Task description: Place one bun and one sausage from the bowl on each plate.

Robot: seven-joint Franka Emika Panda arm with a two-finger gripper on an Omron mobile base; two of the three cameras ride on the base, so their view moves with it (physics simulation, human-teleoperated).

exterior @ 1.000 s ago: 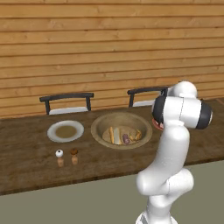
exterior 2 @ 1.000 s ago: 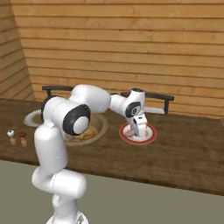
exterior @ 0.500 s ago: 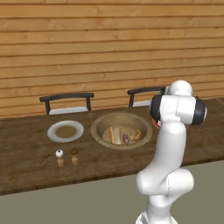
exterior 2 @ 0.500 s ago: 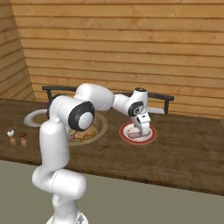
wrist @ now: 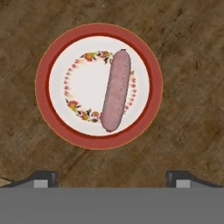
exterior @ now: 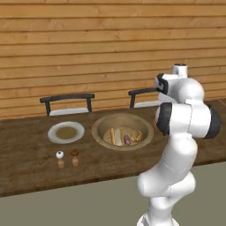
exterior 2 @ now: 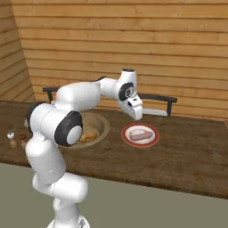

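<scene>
Red-rimmed plate [wrist: 43, 83]: white centre, broad red rim, ring of small red-orange-green flowers. Sausage [wrist: 116, 90] on it: mottled pinkish-brown. Surface [wrist: 192, 52]: dark brown wood grain. Bowl [exterior: 100, 126]: tan wood; pale yellow-tan bun [exterior: 112, 136] and reddish sausage [exterior: 127, 141] inside. Second plate [exterior: 54, 133]: greyish-white, tan-brown centre. Wall [exterior: 88, 48]: light brown planks.

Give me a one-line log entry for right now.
gripper: open, empty, above red-rimmed plate | sausage: lying on that plate | bowl: holds a bun | grey plate: empty
</scene>
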